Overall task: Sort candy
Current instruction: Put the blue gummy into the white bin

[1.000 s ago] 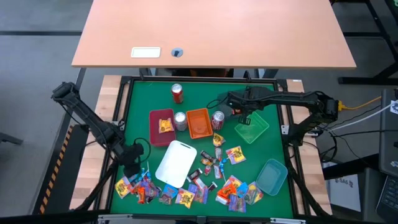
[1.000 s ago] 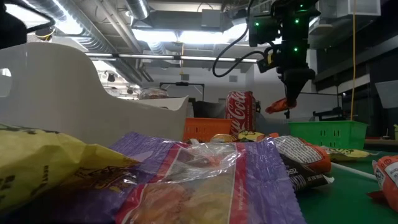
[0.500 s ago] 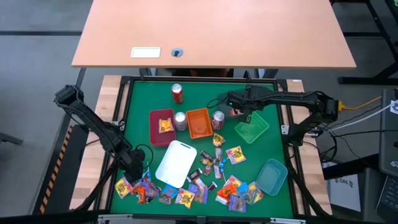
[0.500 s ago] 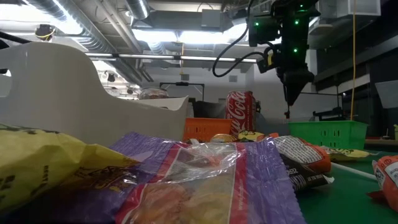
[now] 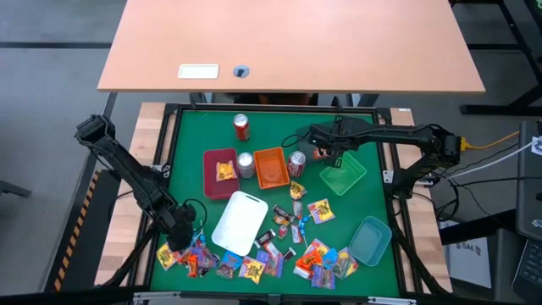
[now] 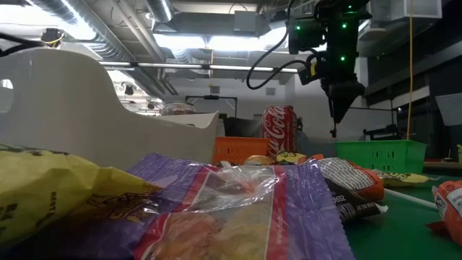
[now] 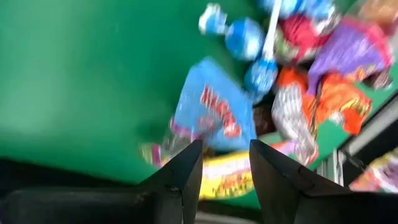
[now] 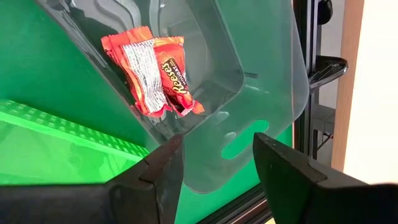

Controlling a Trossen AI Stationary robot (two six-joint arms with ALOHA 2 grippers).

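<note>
Note that the right gripper (image 5: 332, 155), which was pinching an orange-red sweet a second ago above the far left rim of the green tray (image 5: 343, 176), now hangs there with its fingers spread and nothing between them. Treat that piece as delivered. The right wrist view shows two orange-red packets (image 8: 152, 68) lying together in a translucent grey-teal tray (image 8: 261, 68) beyond the green one, but you cannot tell from these views whether the released sweet is one of them or fell into the green tray. Verify this before you count it.

The left gripper (image 5: 180, 233) is still over the near left corner of the table. It now stands over the edge of the candy (image 5: 203, 258) heaped there, with its fingers parted and empty above a blue packet (image 7: 211, 115). Most of the candy is unsorted and lies in clusters along the near edge and at the middle of the table. Expect the next action to be a left-hand pick from the heap. The packets overlap, so align on one wrapper only. The right arm is free to return for another piece.
</note>
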